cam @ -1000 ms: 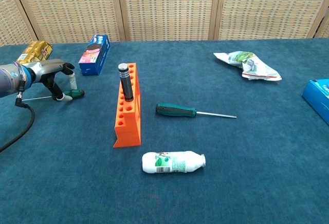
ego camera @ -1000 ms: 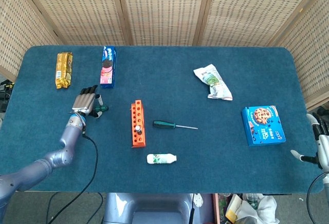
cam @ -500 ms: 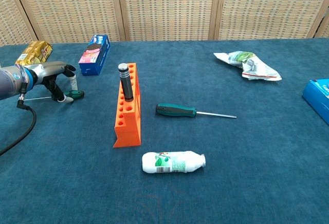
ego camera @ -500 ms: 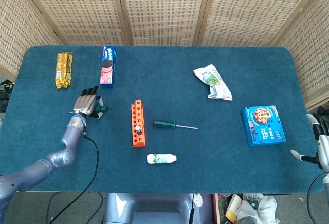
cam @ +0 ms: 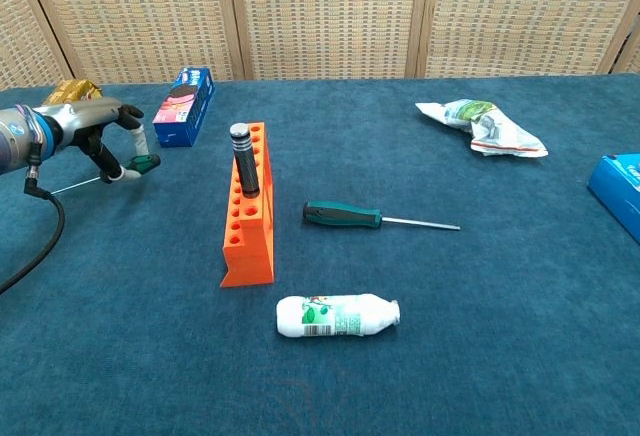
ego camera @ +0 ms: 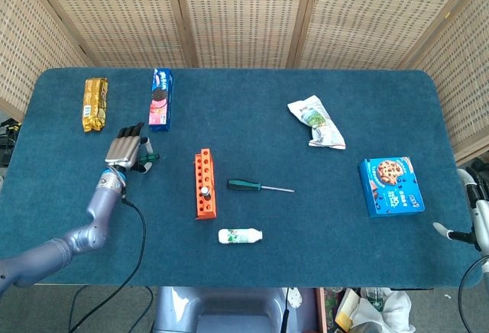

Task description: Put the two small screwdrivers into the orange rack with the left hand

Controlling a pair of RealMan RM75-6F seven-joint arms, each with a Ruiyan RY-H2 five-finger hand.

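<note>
rack (cam: 249, 218): mid-table, left of centre, long axis running front to back; 1 tool handle (cam: 243, 159) stands upright in a hole near its front end.
loose screwdriver (cam: 375, 220): lies flat just right of the rack, handle toward the rack, shaft pointing right.
bottle (cam: 338, 316): on its side, in front of the rack and the loose screwdriver.
left hand (cam: 97, 134): left of the rack, well apart from it, holding a small screwdriver (cam: 128, 169).
biscuit box (cam: 184, 106): behind the left hand, far left.
wrapped bar (ego camera: 95, 103): left of the biscuit box.
crumpled bag (cam: 481, 126): far right of centre.
cookie box (ego camera: 391, 186): right edge, in front of the bag.
</note>
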